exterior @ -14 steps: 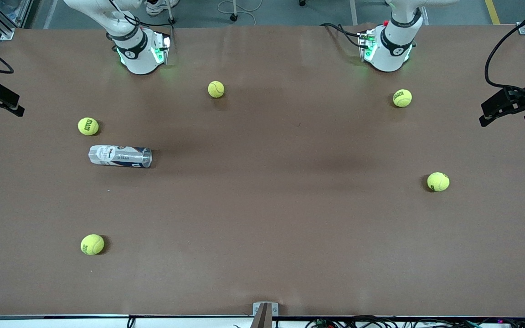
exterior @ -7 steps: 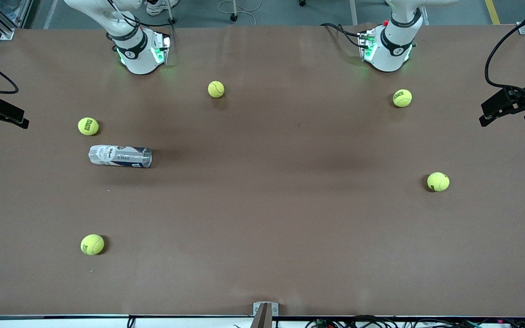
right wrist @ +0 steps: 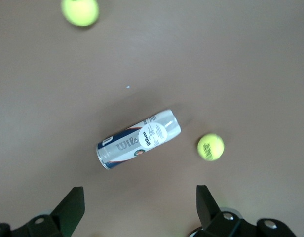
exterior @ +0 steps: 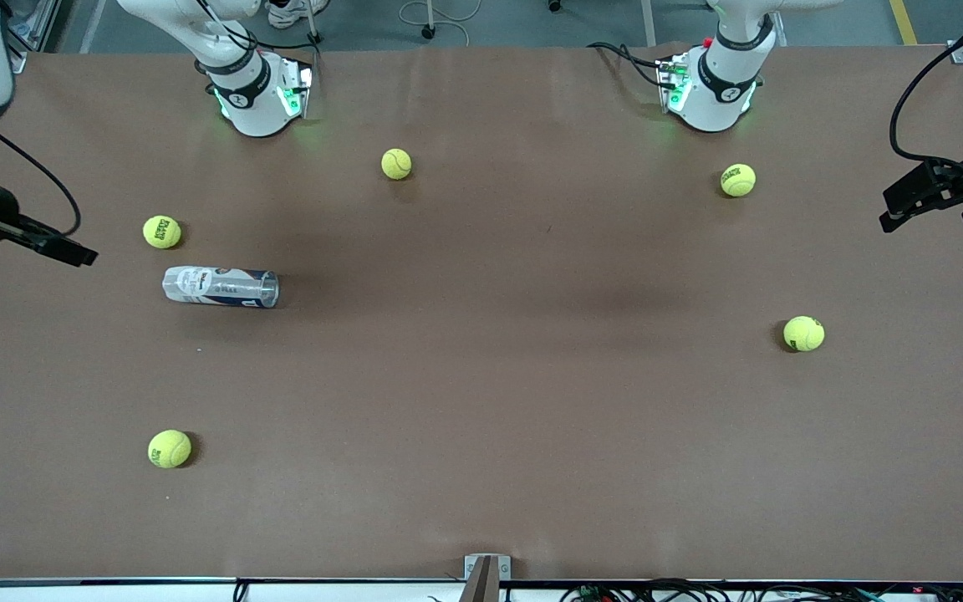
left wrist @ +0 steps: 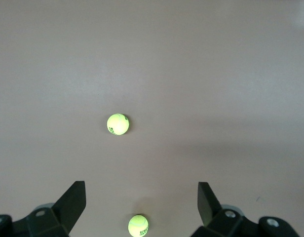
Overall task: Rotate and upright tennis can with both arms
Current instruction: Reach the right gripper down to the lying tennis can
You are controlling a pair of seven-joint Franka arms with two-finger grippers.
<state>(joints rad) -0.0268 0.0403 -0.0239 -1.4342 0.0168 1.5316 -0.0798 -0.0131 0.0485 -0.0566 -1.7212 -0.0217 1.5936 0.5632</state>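
Note:
The tennis can [exterior: 220,287], clear with a white and navy label, lies on its side on the brown table toward the right arm's end. It also shows in the right wrist view [right wrist: 138,139], some way below the open, empty right gripper [right wrist: 139,205]. In the front view the right gripper [exterior: 72,251] hangs over the table's edge at the right arm's end, apart from the can. The left gripper [exterior: 920,205] waits over the table's edge at the left arm's end, open and empty [left wrist: 142,202].
Several yellow-green tennis balls lie on the table: one [exterior: 162,232] close beside the can, one [exterior: 170,448] nearer the front camera, one [exterior: 396,164] between the bases, two [exterior: 737,180] [exterior: 804,334] toward the left arm's end.
The right gripper has moved in from the table's edge toward the can. The left gripper, the can and the balls have not moved.

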